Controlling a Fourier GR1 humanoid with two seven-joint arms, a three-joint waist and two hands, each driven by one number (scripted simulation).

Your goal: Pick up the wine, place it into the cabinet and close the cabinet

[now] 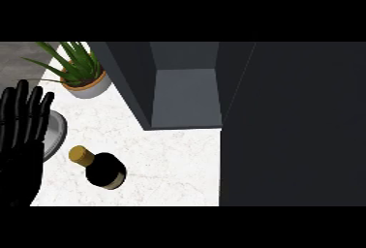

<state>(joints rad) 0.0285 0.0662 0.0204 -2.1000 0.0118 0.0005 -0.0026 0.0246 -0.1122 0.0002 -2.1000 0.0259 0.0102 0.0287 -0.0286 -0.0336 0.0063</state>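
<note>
Wine bottle [104,169] stands upright on the white counter [172,155], gold cap toward the viewer, untouched. Cabinet [187,97] just beyond it, door [293,121] swung open at right, shelf bare. Left hand [22,140] rests at the left edge, fingers straight and spread, holding nothing. Right hand not visible. Potted plant [80,72] at back left. Judgement: pickup not begun; next, a hand must reach the bottle and close around it.

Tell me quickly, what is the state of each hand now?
Left hand: open, fingers straight up, resting at the view's left edge, holding nothing.
Right hand: not in view.
</note>
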